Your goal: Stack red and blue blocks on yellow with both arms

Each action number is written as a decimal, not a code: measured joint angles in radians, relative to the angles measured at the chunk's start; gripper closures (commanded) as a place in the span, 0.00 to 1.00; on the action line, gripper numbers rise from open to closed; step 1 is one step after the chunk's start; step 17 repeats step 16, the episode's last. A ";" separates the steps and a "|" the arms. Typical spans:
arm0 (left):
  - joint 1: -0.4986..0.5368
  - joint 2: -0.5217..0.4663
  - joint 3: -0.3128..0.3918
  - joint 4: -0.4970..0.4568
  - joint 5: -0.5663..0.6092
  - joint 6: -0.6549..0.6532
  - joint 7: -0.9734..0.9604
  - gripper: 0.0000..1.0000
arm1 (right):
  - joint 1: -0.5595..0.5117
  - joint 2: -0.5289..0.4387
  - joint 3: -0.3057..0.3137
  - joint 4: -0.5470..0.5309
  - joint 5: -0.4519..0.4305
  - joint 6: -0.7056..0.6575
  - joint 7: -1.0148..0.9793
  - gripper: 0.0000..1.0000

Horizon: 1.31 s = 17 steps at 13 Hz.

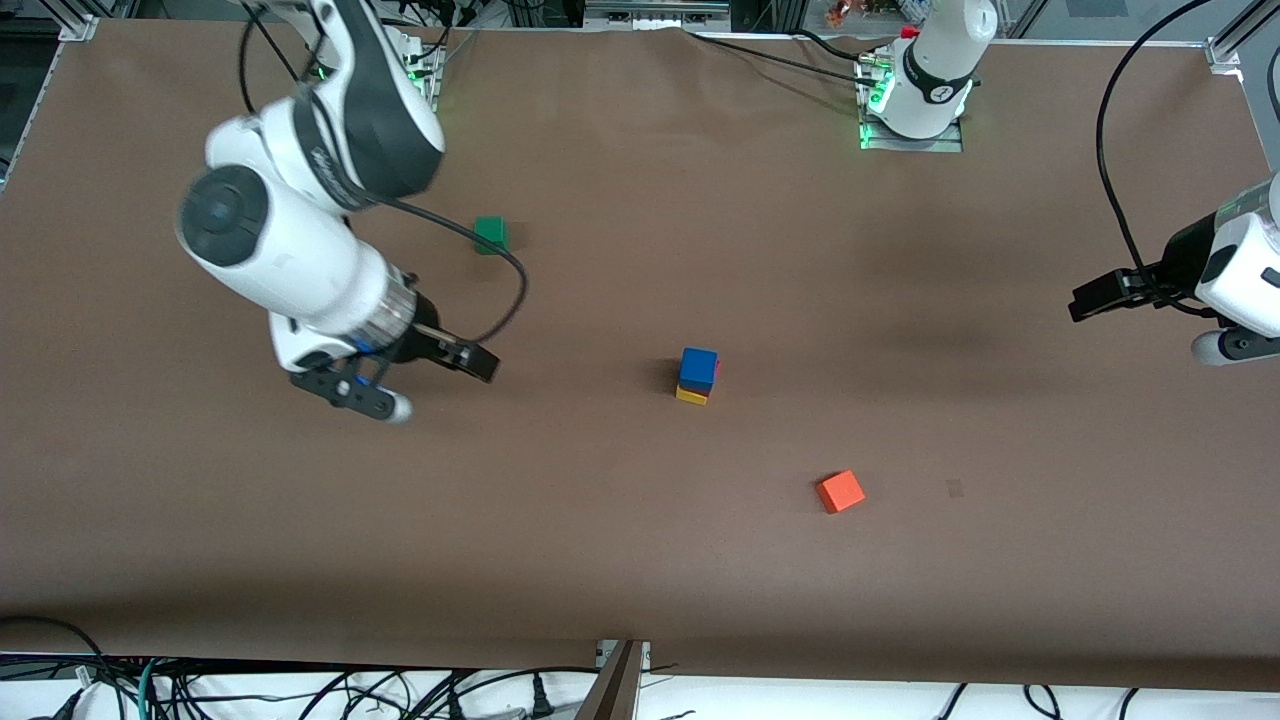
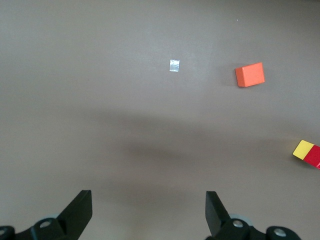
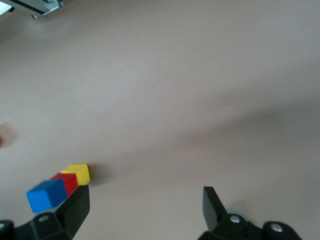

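A stack of three cubes stands mid-table: the blue block [image 1: 698,365] on top, the red block [image 1: 716,374] under it, the yellow cube [image 1: 691,396] at the bottom. My right gripper [image 1: 478,362] is open and empty, over bare table toward the right arm's end, apart from the stack. Its wrist view shows the blue [image 3: 46,195], red [image 3: 66,181] and yellow [image 3: 77,172] cubes beside the open right gripper [image 3: 145,210]. My left gripper [image 1: 1088,298] is open and empty, over the left arm's end of the table. The left wrist view [image 2: 149,210] shows yellow [image 2: 303,149] and red [image 2: 314,157] at its edge.
An orange cube [image 1: 840,491] [image 2: 250,75] lies nearer to the front camera than the stack, toward the left arm's end. A green cube [image 1: 490,234] lies farther from the camera, near the right arm. A small pale mark [image 1: 955,488] [image 2: 174,65] is on the brown table.
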 measured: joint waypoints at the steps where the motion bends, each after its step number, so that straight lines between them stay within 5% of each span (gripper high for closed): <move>1: 0.000 0.000 0.000 0.000 0.000 0.000 0.000 0.00 | 0.000 -0.059 -0.014 -0.055 -0.021 -0.012 -0.038 0.00; 8: 0.000 0.000 0.000 0.000 0.000 0.000 0.000 0.00 | -0.067 -0.329 -0.090 -0.255 -0.168 -0.140 -0.330 0.00; 13: 0.000 0.000 0.000 0.000 0.000 0.001 0.000 0.00 | -0.327 -0.384 0.069 -0.296 -0.223 -0.145 -0.543 0.00; 17: 0.000 0.000 0.000 0.000 0.000 0.001 0.000 0.00 | -0.343 -0.385 0.104 -0.288 -0.241 -0.142 -0.547 0.00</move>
